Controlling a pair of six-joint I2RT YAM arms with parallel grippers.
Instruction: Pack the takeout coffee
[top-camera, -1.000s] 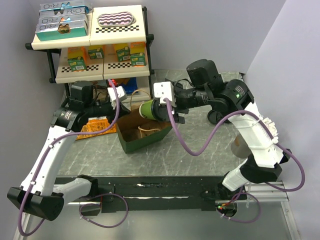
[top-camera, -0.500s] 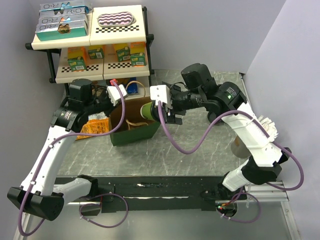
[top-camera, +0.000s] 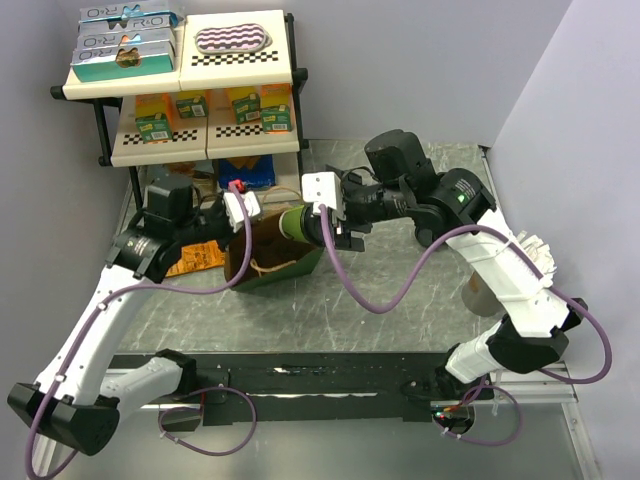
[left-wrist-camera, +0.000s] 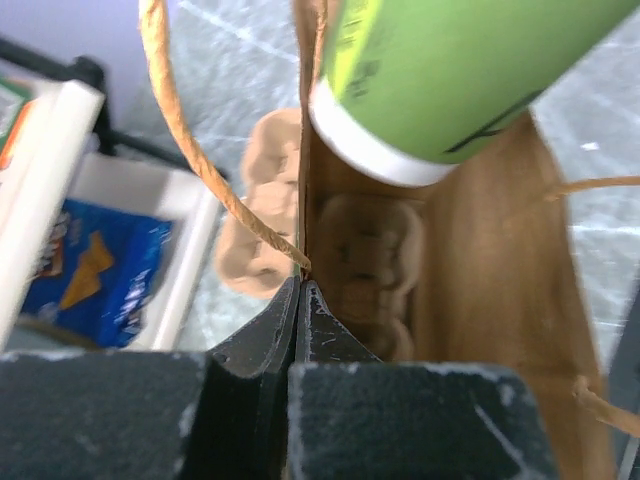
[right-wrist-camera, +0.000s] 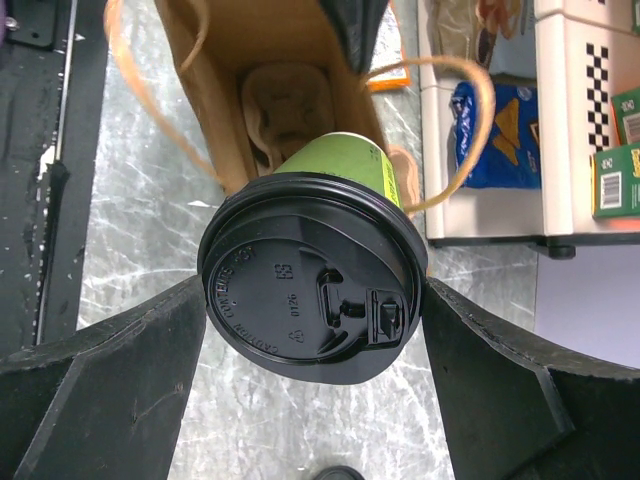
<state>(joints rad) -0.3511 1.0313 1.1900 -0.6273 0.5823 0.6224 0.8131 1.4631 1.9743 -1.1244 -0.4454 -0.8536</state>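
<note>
The takeout coffee (top-camera: 294, 221) is a green paper cup with a black lid (right-wrist-camera: 312, 290). It lies on its side in the air, its base pointing into the mouth of a brown paper bag (top-camera: 268, 252). My right gripper (top-camera: 320, 224) is shut on it, one finger on each side of the lid rim (right-wrist-camera: 315, 300). My left gripper (left-wrist-camera: 300, 287) is shut on the bag's upper edge, beside a twine handle (left-wrist-camera: 185, 140), and holds the bag tipped toward the cup. The cup's pale base (left-wrist-camera: 375, 150) hangs just over the opening. A moulded-pulp carrier (left-wrist-camera: 368, 258) lies inside the bag.
A three-tier shelf (top-camera: 190, 140) of boxed goods stands behind the bag, with a blue snack packet (top-camera: 245, 172) on its lowest tier. An orange packet (top-camera: 196, 256) lies left of the bag. A beige cup stack (top-camera: 479, 292) stands at the right, behind my right arm.
The bag has stayed about where it was in my left gripper's hold. My right gripper has come down a little with the cup, whose base now sits at the bag's mouth.
</note>
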